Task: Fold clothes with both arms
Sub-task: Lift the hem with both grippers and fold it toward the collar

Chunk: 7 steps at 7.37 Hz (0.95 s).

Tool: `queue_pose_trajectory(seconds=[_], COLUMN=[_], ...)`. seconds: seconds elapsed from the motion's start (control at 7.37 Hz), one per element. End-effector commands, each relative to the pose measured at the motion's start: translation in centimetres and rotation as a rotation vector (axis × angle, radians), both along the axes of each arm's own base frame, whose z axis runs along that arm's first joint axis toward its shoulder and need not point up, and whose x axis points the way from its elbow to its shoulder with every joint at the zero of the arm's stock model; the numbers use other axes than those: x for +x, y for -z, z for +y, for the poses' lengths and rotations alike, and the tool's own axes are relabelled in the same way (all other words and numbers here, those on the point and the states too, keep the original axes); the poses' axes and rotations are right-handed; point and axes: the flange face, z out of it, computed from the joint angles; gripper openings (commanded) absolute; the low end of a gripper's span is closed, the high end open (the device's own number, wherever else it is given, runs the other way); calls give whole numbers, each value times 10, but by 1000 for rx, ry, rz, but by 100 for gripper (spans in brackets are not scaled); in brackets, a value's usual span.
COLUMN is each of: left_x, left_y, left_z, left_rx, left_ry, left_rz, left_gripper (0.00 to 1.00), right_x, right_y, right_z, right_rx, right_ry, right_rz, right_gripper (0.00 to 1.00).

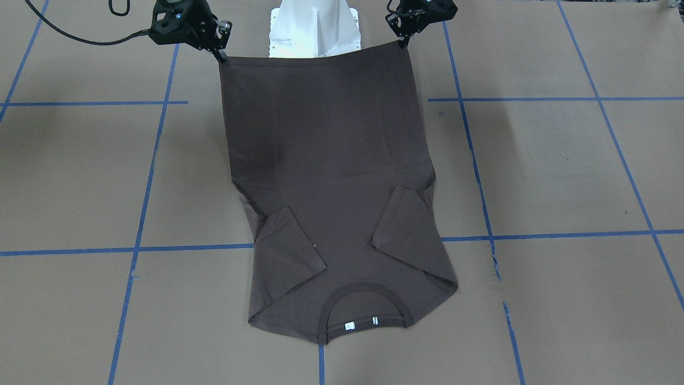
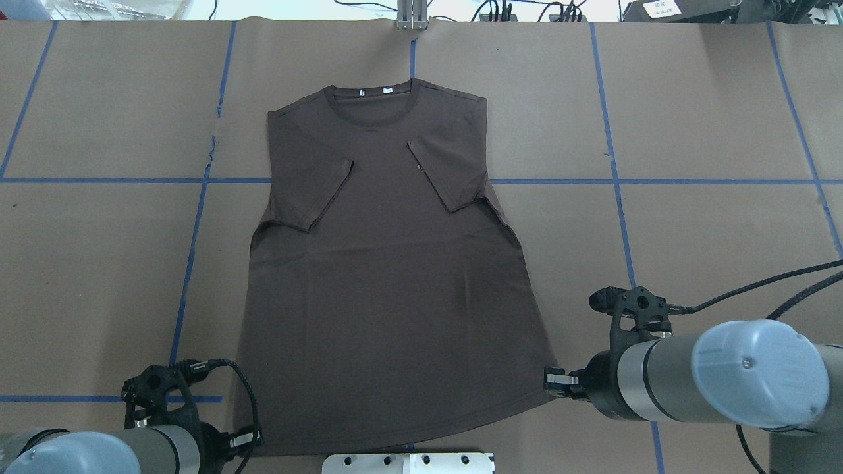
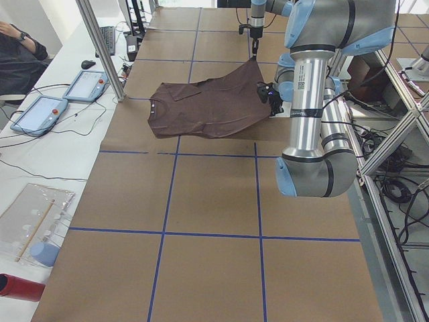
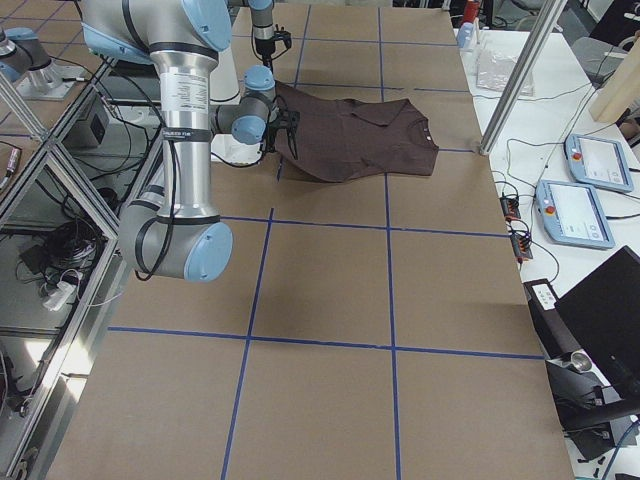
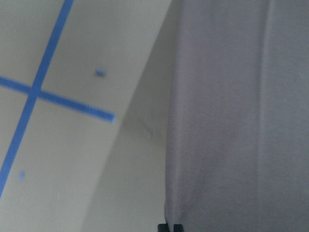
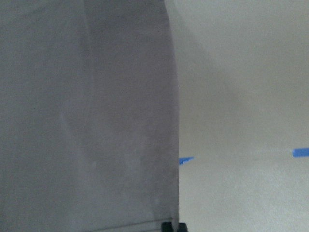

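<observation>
The soft T-shirt (image 1: 331, 160) is pinched at its hem corners by the left tool (image 1: 402, 44) and right tool (image 1: 221, 56). Sag between them is expected.

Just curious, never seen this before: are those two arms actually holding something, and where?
Yes, the brown T-shirt. The left tool and right tool each pinch one bottom hem corner.

Grey arms (image 2: 652, 388), lt-blue caps (image 2: 764, 365), blk cables (image 2: 751, 289)
</observation>
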Motion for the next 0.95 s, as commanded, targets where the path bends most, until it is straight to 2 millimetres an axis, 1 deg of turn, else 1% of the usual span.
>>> queue_pose_trajectory(seconds=[0.0, 0.14, 0.27, 0.41, 0.54, 0.68, 0.81], left_x=[-18, -18, -24, -31, -42, -52, -56], left_y=[23, 23, 24, 33, 39, 46, 44], left_z=[13, 10, -11, -39, -66, -97, -137], left_rx=[36, 42, 77, 129, 176, 242, 288], left_ry=[-68, -65, -42, -6, 34, 62, 90], left_rz=[51, 49, 52, 69, 72, 72, 41], left_gripper=[0, 0, 0, 0, 0, 0, 0], right_x=[12, 15, 16, 12, 11, 12, 13], right_y=[3, 7, 14, 25, 28, 34, 37], right_z=[22, 16, -5, -30, -68, -113, -168], right_rx=[-8, -5, 15, 94, 144, 188, 215], right_ry=[58, 41, -4, -15, -63, -96, -148], right_rz=[-6, -16, -36, -63, -64, -67, -51], right_gripper=[0, 0, 0, 0, 0, 0, 0])
